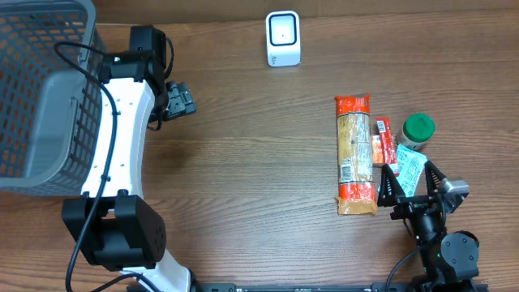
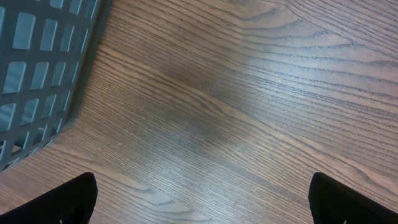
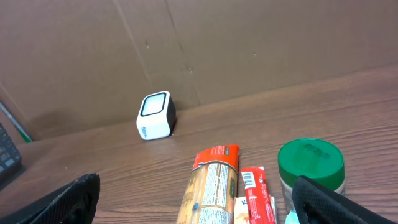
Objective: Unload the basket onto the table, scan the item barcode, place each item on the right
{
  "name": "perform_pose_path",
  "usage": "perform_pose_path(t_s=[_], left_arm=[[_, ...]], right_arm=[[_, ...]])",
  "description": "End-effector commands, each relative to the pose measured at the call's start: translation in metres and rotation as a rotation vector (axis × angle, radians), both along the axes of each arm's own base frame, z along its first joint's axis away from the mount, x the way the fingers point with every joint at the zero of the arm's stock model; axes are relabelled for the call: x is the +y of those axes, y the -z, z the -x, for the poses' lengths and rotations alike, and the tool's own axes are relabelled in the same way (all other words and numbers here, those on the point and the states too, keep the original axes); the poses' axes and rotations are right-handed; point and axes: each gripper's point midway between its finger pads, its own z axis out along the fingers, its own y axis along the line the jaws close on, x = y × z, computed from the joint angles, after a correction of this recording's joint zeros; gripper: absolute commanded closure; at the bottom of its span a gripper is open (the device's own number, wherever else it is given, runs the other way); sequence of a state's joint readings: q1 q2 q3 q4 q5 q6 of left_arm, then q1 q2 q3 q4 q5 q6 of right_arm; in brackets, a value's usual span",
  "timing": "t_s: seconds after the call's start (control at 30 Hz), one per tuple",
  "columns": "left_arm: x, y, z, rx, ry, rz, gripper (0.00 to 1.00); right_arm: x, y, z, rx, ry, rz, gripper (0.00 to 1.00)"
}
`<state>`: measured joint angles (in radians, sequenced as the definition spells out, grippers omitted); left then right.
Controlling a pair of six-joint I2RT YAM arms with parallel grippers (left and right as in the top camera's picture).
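The right gripper (image 1: 412,185) has its jaws spread as wide as they go and holds nothing. From overhead, a teal-and-white printed pouch (image 1: 409,165) shows between its black fingers, though whether they touch it cannot be told. Just beyond the pouch lie a small red rectangular packet (image 1: 383,139) and a squat jar with a green lid (image 1: 419,128), the jar standing upright. Just beside the red packet, toward the middle of the table, a long clear packet of pasta with red ends (image 1: 355,154) lies flat with a white printed label facing up (a barcode on it is visible). Well apart from these groceries, near the table's far edge, stands the small white box-shaped scanner (image 1: 283,38). The left gripper (image 1: 180,99) is likewise fully parted and empty. It sits over the bare brown wood-grain table (image 2: 249,93), near the grey plastic mesh basket (image 1: 40,81).
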<state>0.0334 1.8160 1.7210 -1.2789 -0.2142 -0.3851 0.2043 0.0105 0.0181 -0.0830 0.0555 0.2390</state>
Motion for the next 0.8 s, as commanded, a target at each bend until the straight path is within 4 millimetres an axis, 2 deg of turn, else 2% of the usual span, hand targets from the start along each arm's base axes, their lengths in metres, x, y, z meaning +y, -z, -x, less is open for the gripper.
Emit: perform_pose_path(t_s=[0.0, 0.77], left_arm=[[0.0011, -0.0006, 0.0, 0.002, 0.014, -0.012, 0.0], [0.0011, -0.0037, 0.0005, -0.007, 0.014, -0.012, 0.0]], right_arm=[[-0.0004, 0.0024, -0.0002, -0.001, 0.001, 0.004, 0.0], [-0.0004, 0.0024, -0.0002, -0.001, 0.001, 0.004, 0.0]])
